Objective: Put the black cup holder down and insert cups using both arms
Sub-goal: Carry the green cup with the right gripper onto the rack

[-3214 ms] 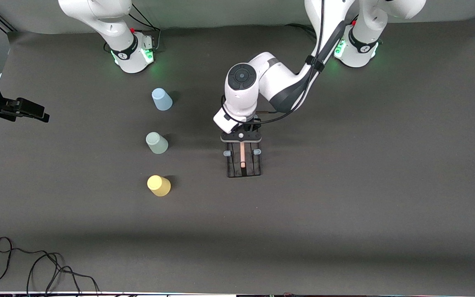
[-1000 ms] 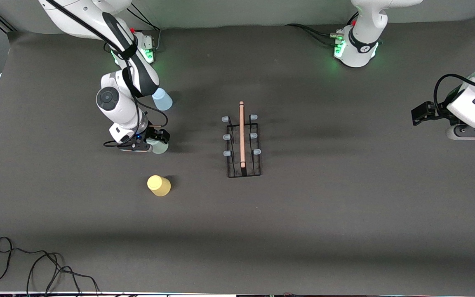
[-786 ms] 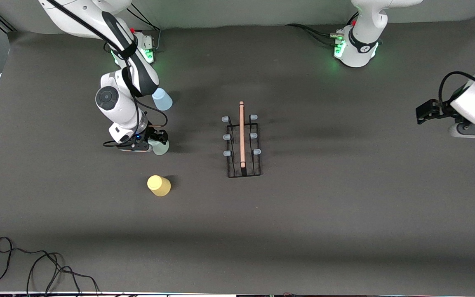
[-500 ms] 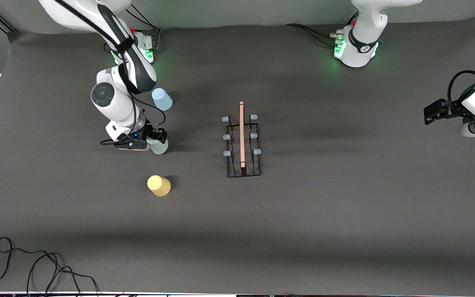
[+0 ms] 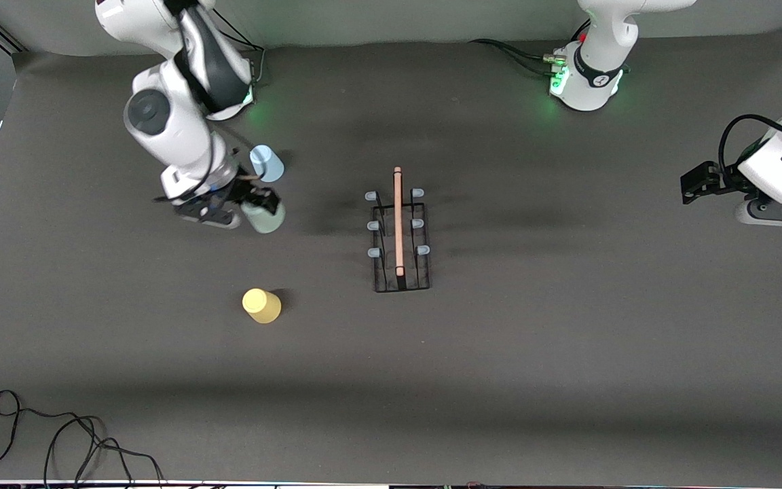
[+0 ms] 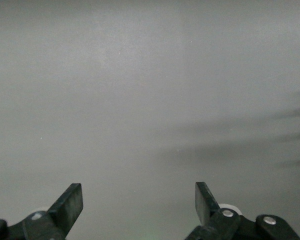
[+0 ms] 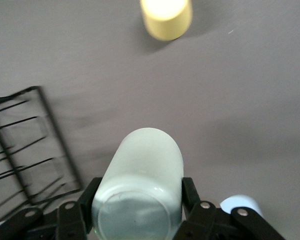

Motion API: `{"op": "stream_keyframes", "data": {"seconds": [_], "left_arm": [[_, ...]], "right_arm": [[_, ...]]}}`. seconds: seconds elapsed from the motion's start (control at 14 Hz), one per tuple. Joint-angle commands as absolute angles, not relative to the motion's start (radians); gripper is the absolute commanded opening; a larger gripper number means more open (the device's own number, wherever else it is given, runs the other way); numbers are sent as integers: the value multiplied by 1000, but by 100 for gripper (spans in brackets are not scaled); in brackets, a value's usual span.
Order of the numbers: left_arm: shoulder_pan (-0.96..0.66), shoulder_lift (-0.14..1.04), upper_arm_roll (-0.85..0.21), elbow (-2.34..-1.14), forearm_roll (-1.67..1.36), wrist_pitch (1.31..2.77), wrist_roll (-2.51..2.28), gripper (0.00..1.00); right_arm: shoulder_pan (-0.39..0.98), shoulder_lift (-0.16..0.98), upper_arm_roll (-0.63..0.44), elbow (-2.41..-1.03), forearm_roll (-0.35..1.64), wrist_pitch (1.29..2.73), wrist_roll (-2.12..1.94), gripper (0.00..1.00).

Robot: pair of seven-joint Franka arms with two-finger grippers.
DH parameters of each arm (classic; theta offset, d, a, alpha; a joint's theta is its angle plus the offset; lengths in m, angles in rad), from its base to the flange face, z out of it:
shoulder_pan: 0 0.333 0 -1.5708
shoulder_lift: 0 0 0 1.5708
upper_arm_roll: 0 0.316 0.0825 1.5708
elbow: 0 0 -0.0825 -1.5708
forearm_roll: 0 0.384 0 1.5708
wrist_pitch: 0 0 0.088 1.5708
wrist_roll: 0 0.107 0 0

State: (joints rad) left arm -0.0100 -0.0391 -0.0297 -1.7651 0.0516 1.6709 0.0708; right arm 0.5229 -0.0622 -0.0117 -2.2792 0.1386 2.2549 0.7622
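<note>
White jointed arms with dark grey joint bands, round grey end caps, green-lit bases. Black cables looped along both arms (thickest near the wrists). Black grippers with flat angled fingers [image 6: 70, 202], silver screws at the knuckles.

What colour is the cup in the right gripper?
Pale grey-green cup; clearest in the right wrist view.

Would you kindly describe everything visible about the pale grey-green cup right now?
The small pale grey-green tapered plastic cup looks plain and smooth, slightly translucent. The right arm's black two-finger tool is shut on its sides, holding it up off the dark table mat, between the light blue cup and yellow cup. Nothing else touches it.
</note>
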Motion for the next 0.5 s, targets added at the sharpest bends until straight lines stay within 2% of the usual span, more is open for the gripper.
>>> {"op": "stream_keyframes", "data": {"seconds": [0.0, 0.43], "left_arm": [[-11, -57, -21, -1766, 49, 1654, 71, 100], [-11, -57, -18, -1766, 49, 1654, 71, 100]], "right_arm": [[635, 1, -17, -2171, 149, 2226, 967, 0], [764, 139, -18, -2039, 140, 2241, 1184, 0]]}}
